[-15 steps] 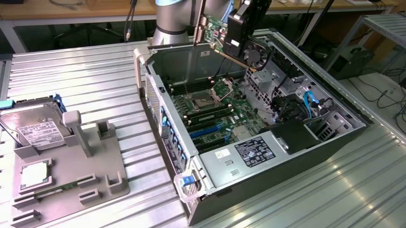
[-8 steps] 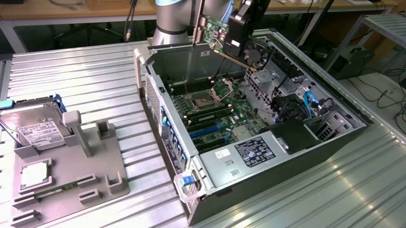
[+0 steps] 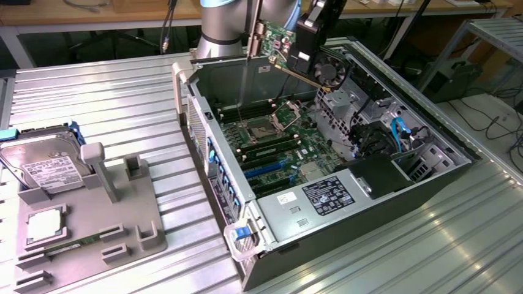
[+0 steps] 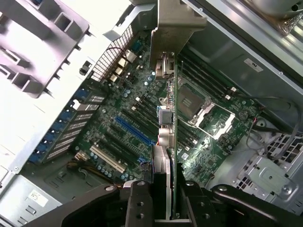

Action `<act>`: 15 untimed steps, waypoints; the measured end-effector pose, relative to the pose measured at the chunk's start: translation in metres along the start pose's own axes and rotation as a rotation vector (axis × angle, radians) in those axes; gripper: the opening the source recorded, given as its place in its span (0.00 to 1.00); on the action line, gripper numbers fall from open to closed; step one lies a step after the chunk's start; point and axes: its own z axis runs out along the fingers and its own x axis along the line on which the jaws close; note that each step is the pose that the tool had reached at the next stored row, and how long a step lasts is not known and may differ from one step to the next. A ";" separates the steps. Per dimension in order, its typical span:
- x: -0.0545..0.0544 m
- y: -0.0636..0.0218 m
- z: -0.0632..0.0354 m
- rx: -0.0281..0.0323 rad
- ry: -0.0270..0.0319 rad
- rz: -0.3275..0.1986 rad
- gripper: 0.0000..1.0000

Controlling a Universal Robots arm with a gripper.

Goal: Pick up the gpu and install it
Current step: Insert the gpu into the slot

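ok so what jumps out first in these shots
The gpu, clamped edge-down in the end effector, hangs over the far end of the open computer case. Below it lies the green motherboard with its CPU socket and a blue slot. On the exterior view's left, a silver hard drive sits in a grey holder.

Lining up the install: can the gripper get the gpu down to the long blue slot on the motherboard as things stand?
Probably yes. The gripper is shut on the gpu above the open case; the blue slot looks bare, with no cable seen across it.
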 end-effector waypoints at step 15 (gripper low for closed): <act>0.000 0.0000 0.0000 0.0000 0.0026 -0.078 0.28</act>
